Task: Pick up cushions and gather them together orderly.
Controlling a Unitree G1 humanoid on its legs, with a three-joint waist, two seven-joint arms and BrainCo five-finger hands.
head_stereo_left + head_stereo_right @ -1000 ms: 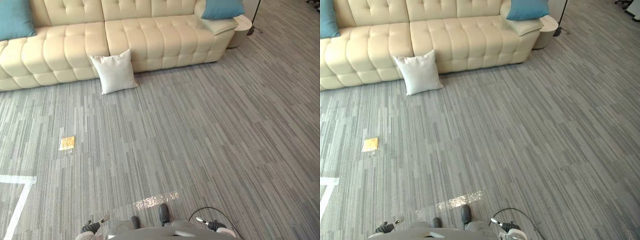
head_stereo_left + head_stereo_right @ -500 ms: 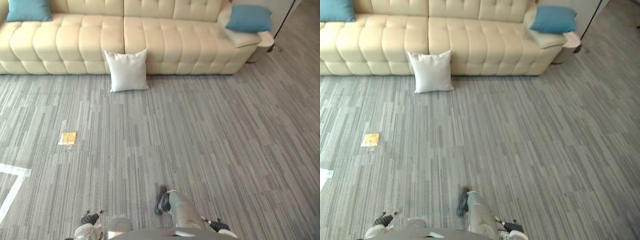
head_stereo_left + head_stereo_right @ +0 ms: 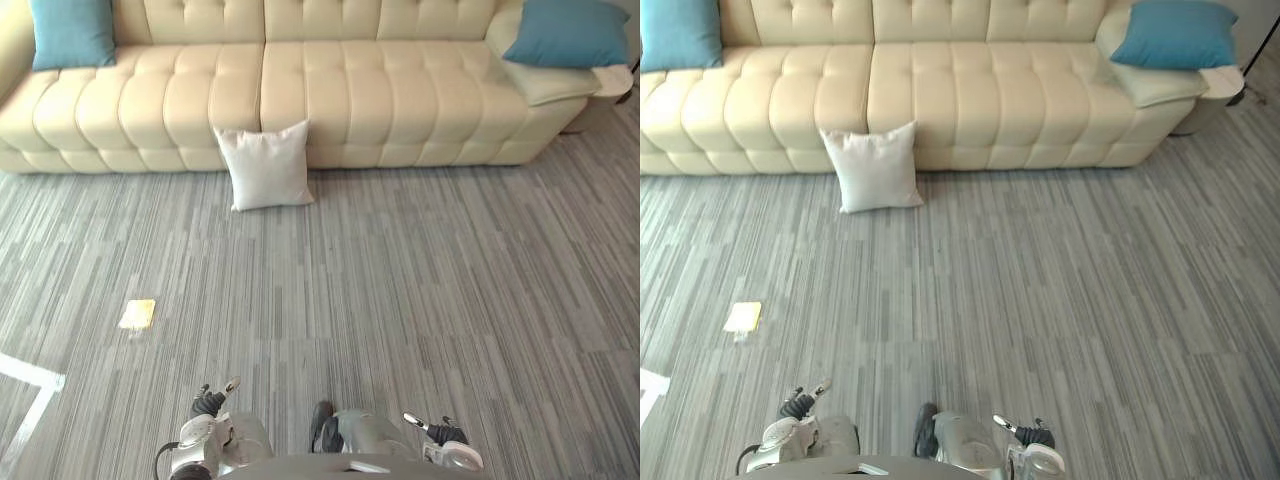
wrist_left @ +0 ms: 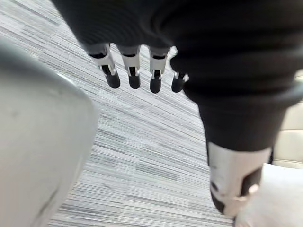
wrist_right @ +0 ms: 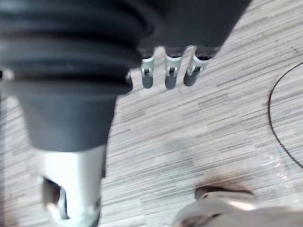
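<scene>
Well beyond left hand (image 3: 207,403), white cushion (image 3: 266,167)

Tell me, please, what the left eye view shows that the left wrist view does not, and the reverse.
The left eye view adds the whole cream sofa, the whole white cushion on the floor against its front, a blue cushion at its left end, a second blue cushion at its right end, a yellow slip on the floor and the right hand. The left wrist view adds a close look at the left hand: fingers straight, holding nothing. Both share the left hand, part of the white cushion and the grey striped floor; a cream sliver past the hand may be the sofa.
</scene>
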